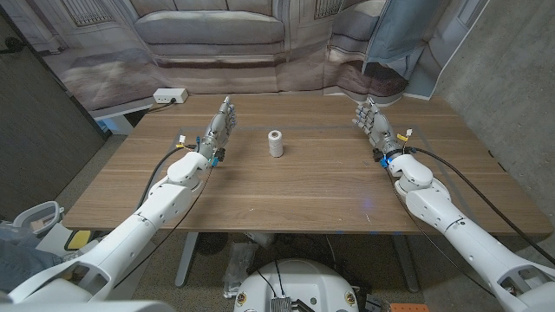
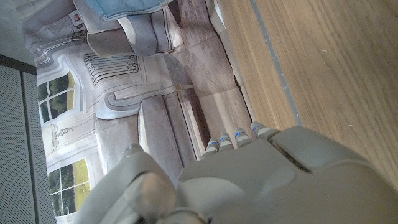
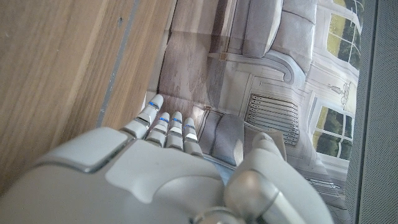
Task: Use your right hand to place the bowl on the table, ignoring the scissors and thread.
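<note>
The right hand (image 1: 374, 122) stands on its edge near the far right part of the brown wooden table (image 1: 329, 186), its pale fingers (image 1: 368, 110) extended close together and pinching nothing. In the right wrist view those fingertips (image 3: 166, 122) reach just past the table's far edge, toward a printed backdrop of a sofa and tall windows (image 3: 292, 74), with nothing between them. The left hand (image 1: 218, 132) mirrors it on the other side, fingers (image 1: 225, 111) likewise straight, side by side and holding nothing; from its own wrist camera the fingertips (image 2: 237, 138) lie by the same far edge.

Between the two hands, somewhat closer to the left hand's fingers than to the right's, a small white spool of thread (image 1: 275, 143) stands upright on the wood. It is the one loose object I can make out in the middle of the tabletop, and the task says to leave it alone.

The bowl itself I cannot find: it is neither in the right hand nor anywhere on the visible wood, so which way it lies from the right fingers cannot be told. The scissors cannot be made out either. Beyond the left hand's fingers, at the table's far left corner, a white power strip (image 1: 170, 95) rests on the tabletop. My guess is the right hand is waiting for the bowl to be brought within reach.
</note>
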`<state>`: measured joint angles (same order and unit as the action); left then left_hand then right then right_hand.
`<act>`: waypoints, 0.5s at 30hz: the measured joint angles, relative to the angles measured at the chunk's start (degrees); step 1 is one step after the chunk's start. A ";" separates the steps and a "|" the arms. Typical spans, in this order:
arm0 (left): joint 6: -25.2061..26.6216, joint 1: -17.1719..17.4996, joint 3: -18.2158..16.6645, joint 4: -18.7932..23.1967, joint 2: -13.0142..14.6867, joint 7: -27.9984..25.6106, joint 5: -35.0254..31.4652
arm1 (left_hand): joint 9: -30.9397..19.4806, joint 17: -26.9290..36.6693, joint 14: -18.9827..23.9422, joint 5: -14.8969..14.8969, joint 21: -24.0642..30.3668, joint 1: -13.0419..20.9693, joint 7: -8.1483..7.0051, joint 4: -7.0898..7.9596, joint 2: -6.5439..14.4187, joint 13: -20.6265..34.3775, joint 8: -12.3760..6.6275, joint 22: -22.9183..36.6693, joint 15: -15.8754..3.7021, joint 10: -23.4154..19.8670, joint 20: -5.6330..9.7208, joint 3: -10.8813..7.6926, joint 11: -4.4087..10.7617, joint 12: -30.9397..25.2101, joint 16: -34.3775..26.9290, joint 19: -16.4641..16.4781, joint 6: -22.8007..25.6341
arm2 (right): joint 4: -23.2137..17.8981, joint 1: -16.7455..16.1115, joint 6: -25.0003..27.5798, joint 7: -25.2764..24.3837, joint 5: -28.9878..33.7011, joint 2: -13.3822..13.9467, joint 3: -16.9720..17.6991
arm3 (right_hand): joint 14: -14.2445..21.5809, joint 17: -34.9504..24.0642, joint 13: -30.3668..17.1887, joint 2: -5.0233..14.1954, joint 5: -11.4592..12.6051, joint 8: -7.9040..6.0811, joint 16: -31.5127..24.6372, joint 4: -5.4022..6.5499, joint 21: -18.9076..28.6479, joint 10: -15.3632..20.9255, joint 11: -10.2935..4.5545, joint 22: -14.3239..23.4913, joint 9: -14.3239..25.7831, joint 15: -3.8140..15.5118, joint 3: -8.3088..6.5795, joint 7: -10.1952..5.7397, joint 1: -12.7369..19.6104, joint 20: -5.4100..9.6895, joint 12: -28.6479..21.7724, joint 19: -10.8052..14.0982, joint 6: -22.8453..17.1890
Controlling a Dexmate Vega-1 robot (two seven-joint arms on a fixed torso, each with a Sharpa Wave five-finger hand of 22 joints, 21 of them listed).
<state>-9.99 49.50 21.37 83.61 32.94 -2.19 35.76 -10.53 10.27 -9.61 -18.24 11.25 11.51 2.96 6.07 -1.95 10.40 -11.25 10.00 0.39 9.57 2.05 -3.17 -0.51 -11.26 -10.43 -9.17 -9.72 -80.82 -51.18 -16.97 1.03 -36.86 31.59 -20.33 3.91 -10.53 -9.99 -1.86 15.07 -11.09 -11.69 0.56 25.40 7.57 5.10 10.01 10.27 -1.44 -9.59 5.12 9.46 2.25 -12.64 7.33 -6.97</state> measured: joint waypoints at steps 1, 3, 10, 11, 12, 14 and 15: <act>0.04 -0.03 0.01 0.01 0.00 -0.02 -0.01 | 0.00 0.00 0.00 0.00 0.00 0.00 0.00 0.00 0.00 0.00 0.00 0.00 0.00 0.00 0.00 0.00 0.00 0.00 0.00 0.00 0.00 | -0.09 -0.06 -0.01 0.02 0.00 0.05 0.04 | 0.00 0.00 0.00 0.00 0.00 0.00 0.00 0.00 0.00 0.02 0.01 0.00 0.00 0.00 0.00 0.00 0.00 0.02 0.00 0.02 0.00; 0.24 -0.22 0.10 0.02 0.01 -0.02 -0.07 | 0.00 0.00 0.00 0.00 0.00 0.00 0.00 0.00 0.00 0.00 0.00 0.00 0.00 0.00 0.00 0.00 0.00 0.00 0.00 0.00 0.00 | -0.27 -0.16 -0.07 0.05 -0.01 0.16 0.10 | 0.00 0.00 0.00 0.00 0.00 0.00 0.00 0.00 0.00 0.02 0.01 0.00 0.00 0.00 0.00 -0.22 0.00 0.11 0.00 0.11 -0.22; 0.33 -0.86 0.32 -0.37 -0.16 0.25 -0.13 | 0.00 0.00 0.00 0.00 0.00 0.22 0.00 0.00 0.22 0.00 0.00 0.00 0.00 0.00 0.00 0.00 0.00 0.00 0.00 0.00 0.00 | -1.44 -0.94 -0.27 0.07 -0.02 0.93 0.52 | 0.35 0.00 0.00 0.00 0.00 0.00 0.00 0.00 -0.44 0.32 -0.28 0.00 0.00 -0.26 0.00 -0.32 0.00 -0.20 0.00 0.42 -0.31; 0.34 -0.97 0.36 -0.48 -0.20 0.36 -0.13 | 0.00 0.00 0.00 0.00 0.00 0.22 0.00 0.00 0.23 0.00 0.00 0.00 0.00 0.00 0.00 0.00 0.00 0.00 0.00 0.00 0.00 | -1.66 -1.08 -0.31 0.07 -0.02 1.09 0.59 | 0.52 0.01 -0.04 0.00 0.00 0.00 0.00 0.00 -0.44 0.32 -0.28 0.00 0.00 -0.09 0.00 -0.32 0.00 -0.20 0.00 0.42 -0.31; 0.34 -1.03 0.38 -0.54 -0.22 0.39 -0.13 | 0.00 0.00 0.00 0.00 0.00 0.22 0.00 -0.02 0.23 0.00 0.00 0.00 0.00 0.00 0.00 -0.02 0.00 0.00 0.00 0.00 0.00 | -1.84 -1.21 -0.34 0.07 -0.02 1.21 0.62 | 0.61 0.01 -0.19 0.00 0.00 0.00 0.00 0.00 -0.44 0.32 -0.28 0.00 -0.01 0.00 0.00 -0.32 0.00 -0.20 0.00 0.42 -0.31; 0.35 -1.21 0.46 -0.72 -0.29 0.61 -0.13 | 0.00 0.00 0.00 0.00 0.00 0.22 0.00 -0.24 0.22 0.00 0.00 0.00 0.00 0.00 0.00 -0.24 0.00 0.00 0.00 0.00 0.00 | -2.05 -1.34 -0.38 0.07 -0.02 1.35 0.67 | 0.87 0.01 -0.29 0.01 0.00 0.00 0.00 0.00 -0.44 0.32 -0.28 0.00 0.00 -0.26 0.00 -0.32 0.01 -0.20 0.00 0.42 -0.31; 0.35 -1.26 0.48 -0.78 -0.30 0.61 -0.13 | 0.00 0.00 0.00 0.00 0.00 0.22 0.00 -0.24 0.23 0.00 0.00 0.00 0.00 0.00 0.00 -0.24 0.00 0.00 0.00 0.00 0.00 | -2.19 -1.44 -0.43 0.07 0.01 1.45 0.73 | 0.92 0.01 -0.29 0.25 0.00 0.00 0.00 0.00 -0.44 0.54 -0.07 0.00 0.00 -0.31 0.00 -0.31 0.25 -0.20 0.00 0.42 -0.31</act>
<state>-9.64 48.23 21.85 82.82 32.64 -1.58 35.63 -10.53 10.27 -9.60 -18.24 11.25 11.73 2.96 5.83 -1.72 10.40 -11.25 10.00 0.39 9.57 2.05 -3.41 -0.51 -11.26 -10.43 -9.17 -9.72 -83.01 -52.61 -17.40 1.10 -36.85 33.03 -19.61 4.83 -10.53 -10.28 -1.62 15.07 -11.09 -11.69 0.56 24.95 8.11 5.03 10.00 10.26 -1.75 -9.59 4.80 9.71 2.05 -12.64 7.75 -7.28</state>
